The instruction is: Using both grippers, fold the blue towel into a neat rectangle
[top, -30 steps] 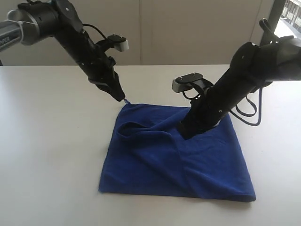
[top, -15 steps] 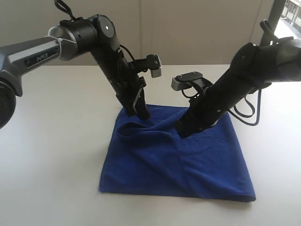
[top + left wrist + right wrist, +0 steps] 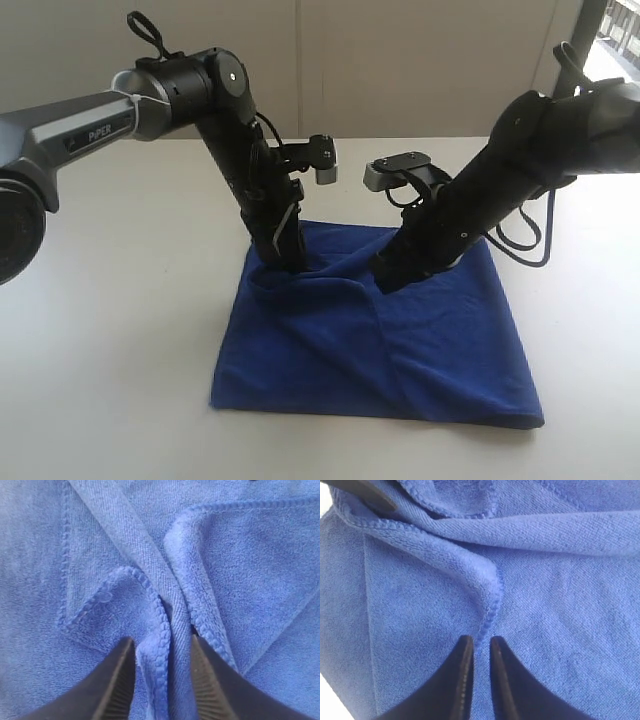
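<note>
The blue towel [image 3: 400, 350] lies rumpled on the white table, with a raised fold running across its far half. My left gripper [image 3: 285, 262] presses down onto the towel's far left part. In the left wrist view its jaws [image 3: 161, 639] stand open, straddling a bunched ridge and hemmed edge of the towel [image 3: 150, 555]. My right gripper [image 3: 385, 280] is planted on the towel near its far middle. In the right wrist view the right gripper [image 3: 480, 638] is closed to a narrow gap with the towel's stitched hem [image 3: 492, 605] just ahead of the fingertips.
The white table [image 3: 100, 300] stretches around the towel on all sides. Black cables [image 3: 530, 240] loop down behind the right arm. A pale wall stands behind the table's far edge.
My left arm has swung from the towel's far left corner inward and down onto the cloth, its jaws now around a fold. The right arm and the towel's near part have stayed put.
</note>
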Robot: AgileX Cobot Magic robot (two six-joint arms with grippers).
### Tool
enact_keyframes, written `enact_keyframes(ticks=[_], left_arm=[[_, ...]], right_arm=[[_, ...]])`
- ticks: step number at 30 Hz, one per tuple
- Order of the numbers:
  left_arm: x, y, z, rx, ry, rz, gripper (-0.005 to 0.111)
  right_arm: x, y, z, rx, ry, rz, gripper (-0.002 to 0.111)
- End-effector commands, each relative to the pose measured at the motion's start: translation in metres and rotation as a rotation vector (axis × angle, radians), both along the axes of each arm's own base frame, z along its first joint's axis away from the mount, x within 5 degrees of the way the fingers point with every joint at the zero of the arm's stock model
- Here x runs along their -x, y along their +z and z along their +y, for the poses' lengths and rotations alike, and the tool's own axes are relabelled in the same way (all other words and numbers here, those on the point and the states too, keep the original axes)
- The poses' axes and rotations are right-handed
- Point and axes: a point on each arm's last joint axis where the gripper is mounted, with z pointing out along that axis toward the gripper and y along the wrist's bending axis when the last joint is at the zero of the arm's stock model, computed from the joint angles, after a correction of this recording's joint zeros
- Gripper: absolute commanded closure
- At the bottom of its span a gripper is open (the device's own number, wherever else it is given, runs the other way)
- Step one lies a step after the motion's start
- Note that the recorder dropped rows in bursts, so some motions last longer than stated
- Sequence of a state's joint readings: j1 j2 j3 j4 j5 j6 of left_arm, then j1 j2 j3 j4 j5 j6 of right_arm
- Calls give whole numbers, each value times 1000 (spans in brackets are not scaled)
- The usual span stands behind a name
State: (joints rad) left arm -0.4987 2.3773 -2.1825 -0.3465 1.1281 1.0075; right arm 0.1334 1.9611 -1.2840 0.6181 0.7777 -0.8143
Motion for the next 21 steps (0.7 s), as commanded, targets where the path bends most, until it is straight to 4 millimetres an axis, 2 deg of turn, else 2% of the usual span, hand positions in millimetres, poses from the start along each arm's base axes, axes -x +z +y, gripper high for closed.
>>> enact_keyframes(ticks=[1,8,13,21], left_arm=[[-1,-9,-2,-5,6,21,69],[-2,-9,-2,0,29,14,89],[-5,-9,-3,7,103,19,89],[-6,-9,-4,19,112,12,89]], right_arm=[[1,1,-1,-3,9,0,95],[2,1,-1,-3,13,2,95],[2,-2,0,-6,18,11,95],[3,-15,1,-19,30,67,95]])
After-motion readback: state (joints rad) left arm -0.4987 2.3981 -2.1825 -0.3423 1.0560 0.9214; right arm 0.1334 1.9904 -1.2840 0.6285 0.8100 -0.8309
